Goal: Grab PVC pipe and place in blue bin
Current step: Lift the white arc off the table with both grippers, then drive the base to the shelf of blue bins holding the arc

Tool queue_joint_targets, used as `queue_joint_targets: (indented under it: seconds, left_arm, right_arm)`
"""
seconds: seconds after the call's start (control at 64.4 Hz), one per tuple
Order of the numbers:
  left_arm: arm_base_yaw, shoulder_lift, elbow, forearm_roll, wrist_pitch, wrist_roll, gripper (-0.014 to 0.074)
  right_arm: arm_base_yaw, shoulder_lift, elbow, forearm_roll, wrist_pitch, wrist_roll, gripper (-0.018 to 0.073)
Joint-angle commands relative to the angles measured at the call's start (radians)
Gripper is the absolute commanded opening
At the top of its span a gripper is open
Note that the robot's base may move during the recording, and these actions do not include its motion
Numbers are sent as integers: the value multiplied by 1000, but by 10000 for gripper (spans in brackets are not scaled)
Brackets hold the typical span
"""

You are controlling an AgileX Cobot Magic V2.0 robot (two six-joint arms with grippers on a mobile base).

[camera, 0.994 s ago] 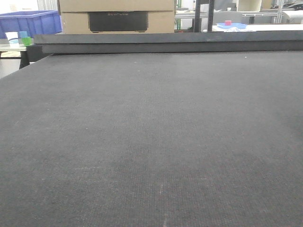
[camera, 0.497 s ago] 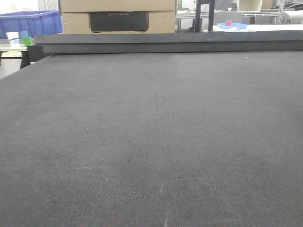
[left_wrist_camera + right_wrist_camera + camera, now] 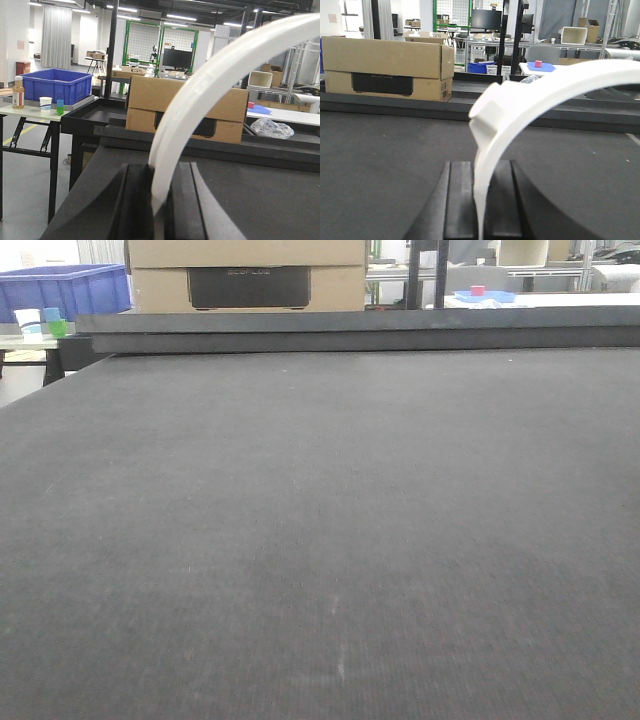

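A white curved PVC pipe (image 3: 220,65) arcs up and to the right from my left gripper (image 3: 161,200), which is shut on its lower end. In the right wrist view the same kind of white PVC pipe (image 3: 530,100), with a collar near its bend, rises from my right gripper (image 3: 481,200), shut on it too. The blue bin (image 3: 55,85) stands on a side table beyond the far left corner of the black table; it also shows as the blue bin (image 3: 65,290) in the front view. Neither gripper nor pipe shows in the front view.
A black felt-covered table (image 3: 320,540) has a raised dark ledge (image 3: 350,330) along its far edge. A cardboard box (image 3: 247,275) sits behind the ledge. Beside the bin stand a bottle (image 3: 18,92) and cups (image 3: 46,103). A plastic bag (image 3: 272,127) lies far right.
The front view has shifted only slightly; distant background items drift a few pixels left. No gripper or pipe enters that view.
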Motion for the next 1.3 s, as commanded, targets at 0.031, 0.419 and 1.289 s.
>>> queue_joint_targets:
  seconds: [0.031, 0.419, 1.289]
  left_arm:
    - [-6, -6, 0, -3, -34, -6, -111]
    - [-6, -6, 0, -3, -34, -6, -111]
    - [-6, -6, 0, -3, -34, -6, -111]
  right_arm:
    - [-5, -4, -1, -9, -26, -5, -168]
    - [-5, -4, -1, -9, -26, -5, -168]
    - [-5, -4, -1, -9, -26, -5, -168]
